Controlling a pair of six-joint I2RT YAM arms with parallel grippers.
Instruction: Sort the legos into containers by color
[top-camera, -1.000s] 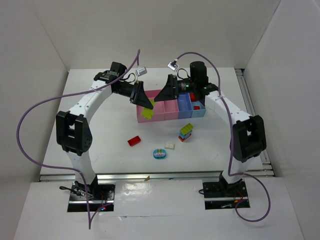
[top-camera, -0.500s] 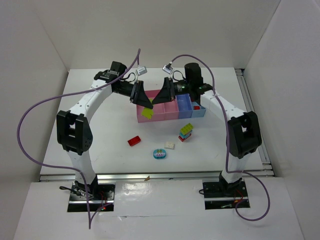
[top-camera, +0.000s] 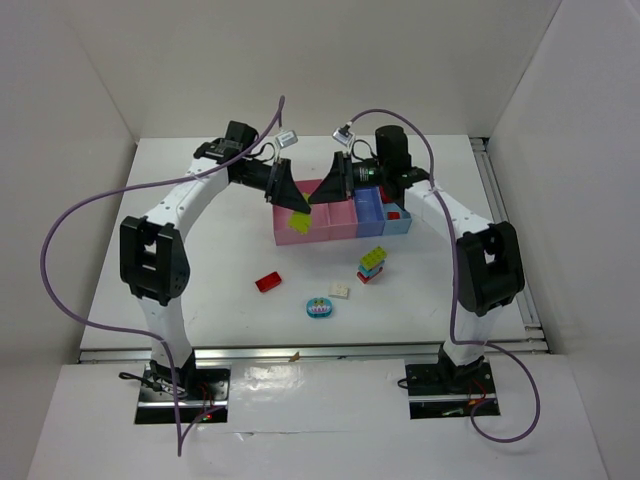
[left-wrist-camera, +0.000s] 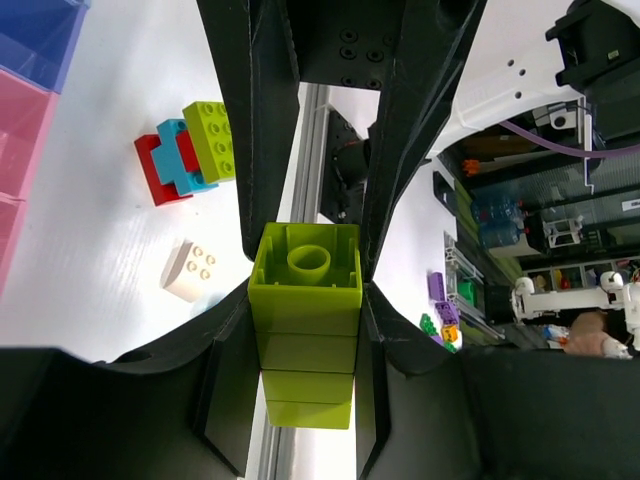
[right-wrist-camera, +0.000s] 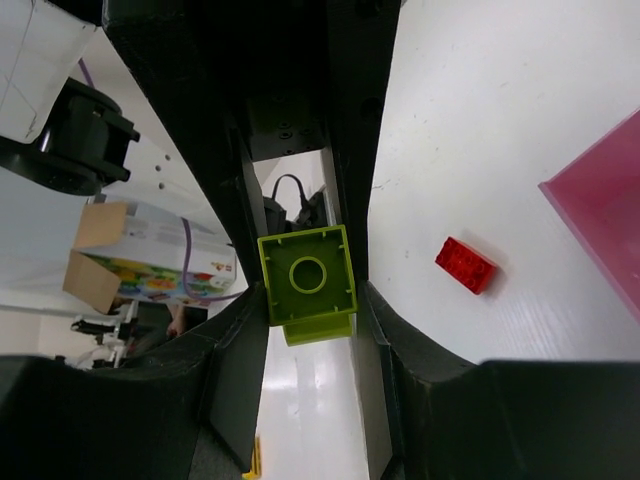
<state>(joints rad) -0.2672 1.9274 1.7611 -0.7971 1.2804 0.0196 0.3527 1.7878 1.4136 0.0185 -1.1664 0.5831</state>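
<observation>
A: Grip status is being requested.
B: Currently the green stack (left-wrist-camera: 305, 330) is being clamped by the left gripper (top-camera: 296, 207) and pinched at its end by the right gripper (top-camera: 313, 200), both closed on it. It is being held over the pink bin (top-camera: 336, 226).

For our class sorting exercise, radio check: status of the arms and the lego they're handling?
Left jaws, right jaws: both shut on the yellow-green plastic brick stack. Stack aloft by the wide pink plastic bin. Nothing blocking.
</observation>
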